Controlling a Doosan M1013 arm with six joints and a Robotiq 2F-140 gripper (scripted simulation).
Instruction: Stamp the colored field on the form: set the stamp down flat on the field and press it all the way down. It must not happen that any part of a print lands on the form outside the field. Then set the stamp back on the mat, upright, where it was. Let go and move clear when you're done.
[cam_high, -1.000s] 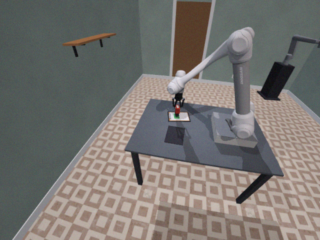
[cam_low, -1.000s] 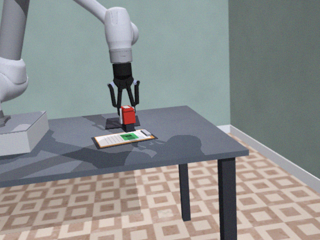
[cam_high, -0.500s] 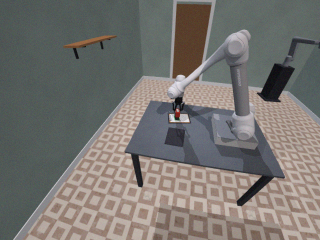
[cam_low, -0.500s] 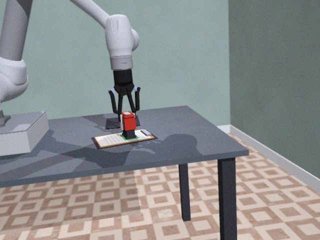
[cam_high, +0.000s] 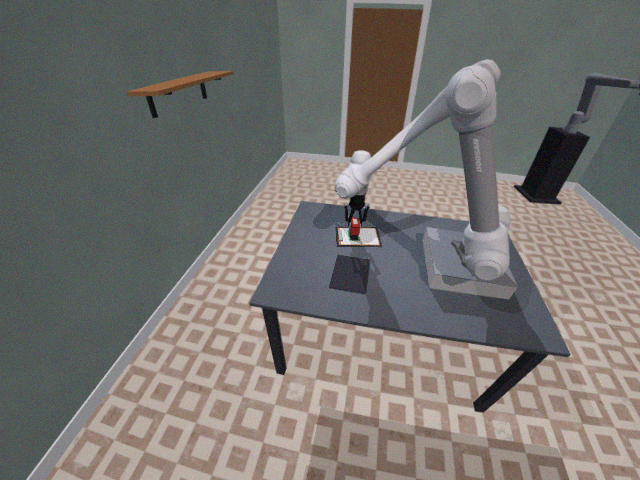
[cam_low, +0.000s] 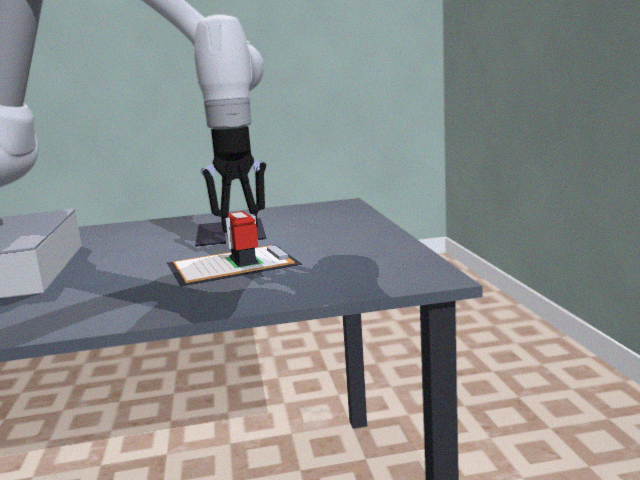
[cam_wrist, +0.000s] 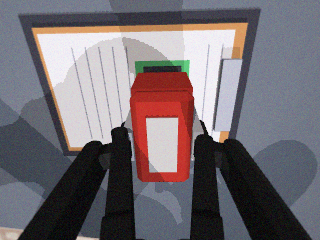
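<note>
My gripper is shut on the red stamp, which has a white label on top and a black base. The stamp stands upright with its base on the green field of the white form on an orange-edged clipboard. Only a thin green rim of the field shows around the base. In the exterior view the stamp sits on the form with the gripper straight above it. In the top view the stamp is on the form.
A dark mat lies on the table nearer the front edge; it also shows behind the stamp in the exterior view. The arm's grey base block stands at the right. A grey clip sits on the clipboard's right side.
</note>
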